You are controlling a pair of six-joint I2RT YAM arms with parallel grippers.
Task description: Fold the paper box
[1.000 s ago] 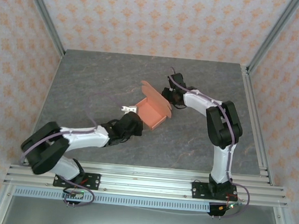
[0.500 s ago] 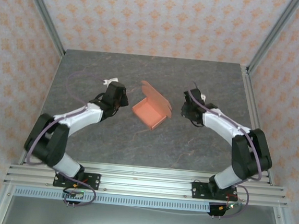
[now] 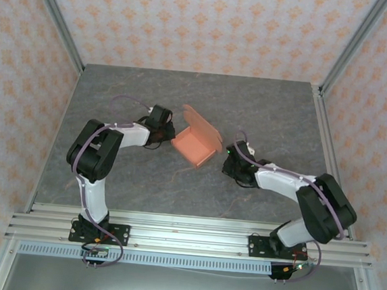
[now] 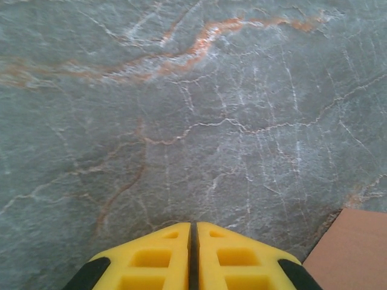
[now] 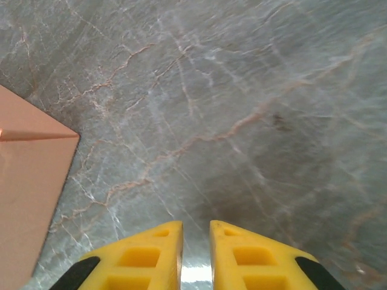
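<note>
A grey, marble-veined tabletop (image 3: 143,181) inside patterned walls (image 3: 190,22) carries the salmon-orange thin-card paper box (image 3: 192,146) near its middle, between the two arms. The box lies diagonally, long axis running far-left to near-right, mouth up, with its lid flap (image 3: 205,126) standing along the far-right long edge. The left gripper (image 4: 191,225) is clenched on nothing, just beside the box's left corner. The right gripper (image 5: 195,223) shows a thin slit, empty, near the right corner. Likely trouble: a push on the lid skids the light card over smooth stone — or the flap springs back unlatched.
</note>
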